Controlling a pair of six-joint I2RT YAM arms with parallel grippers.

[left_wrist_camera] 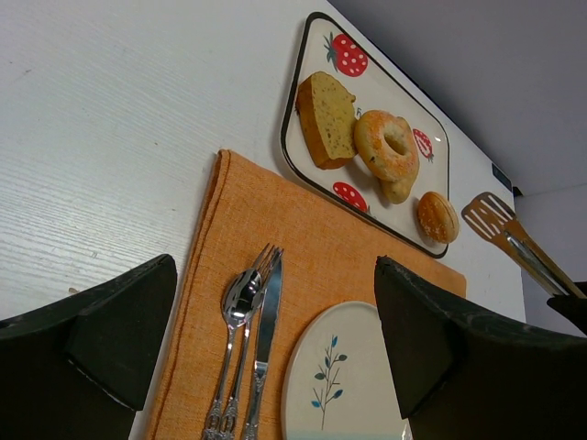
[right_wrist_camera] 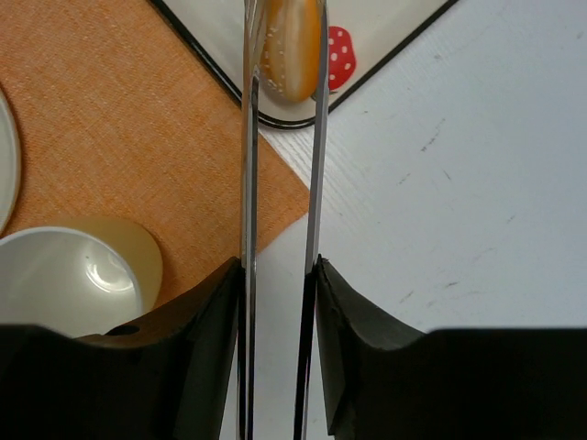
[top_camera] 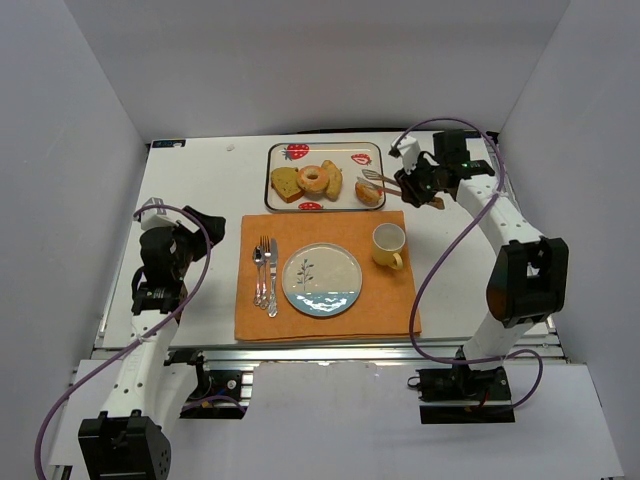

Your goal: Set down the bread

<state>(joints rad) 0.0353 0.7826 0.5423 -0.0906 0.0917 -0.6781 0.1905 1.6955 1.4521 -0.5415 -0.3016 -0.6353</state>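
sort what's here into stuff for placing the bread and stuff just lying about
For the job: tongs in the right fingers, small bun at their tips, tray, plate.
Lying about for now: cup, cutlery, loaf slice, ring bread, placemat.

Bright, even overhead light, soft faint shadows; blurred near edges in both wrist views.

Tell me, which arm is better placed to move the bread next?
Right: the right gripper is shut on the tongs, the roll between their arms. The left gripper is open, beside the placemat.
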